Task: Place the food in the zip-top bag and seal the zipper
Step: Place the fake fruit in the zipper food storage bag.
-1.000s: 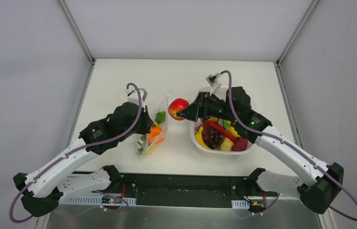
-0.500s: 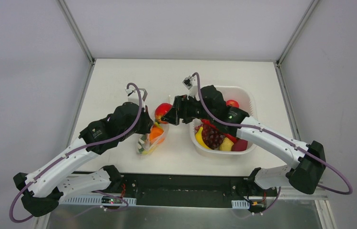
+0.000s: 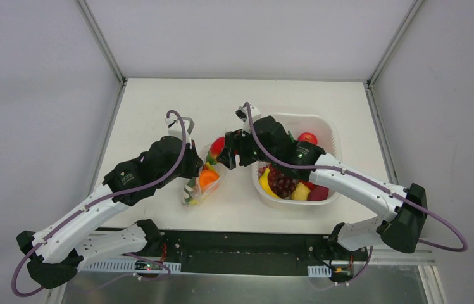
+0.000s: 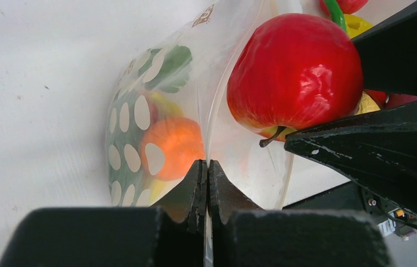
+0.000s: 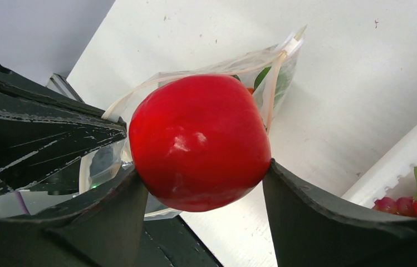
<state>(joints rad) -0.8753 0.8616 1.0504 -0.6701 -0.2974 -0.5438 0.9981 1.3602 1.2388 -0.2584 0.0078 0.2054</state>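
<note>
Right claw [image 5: 200, 167]: clenched on a red apple [image 5: 200, 142], one finger on each side, stem end down in the left wrist view. The apple hangs at the mouth of the zip-top bag [image 4: 133, 128], partly between its two walls.

Left claw [image 4: 207, 167]: pinched shut on the near wall of the bag's mouth, holding it up. The two claws sit close together, nearly touching.

Inside the bag: an orange piece [image 4: 175, 147] and a green leafy piece [image 4: 172, 61].

The white basket [image 3: 323, 126] stands just right of the bag and holds grapes [image 3: 283, 182] and other food. Open desk [image 3: 158, 107] lies beyond and left of the bag.
</note>
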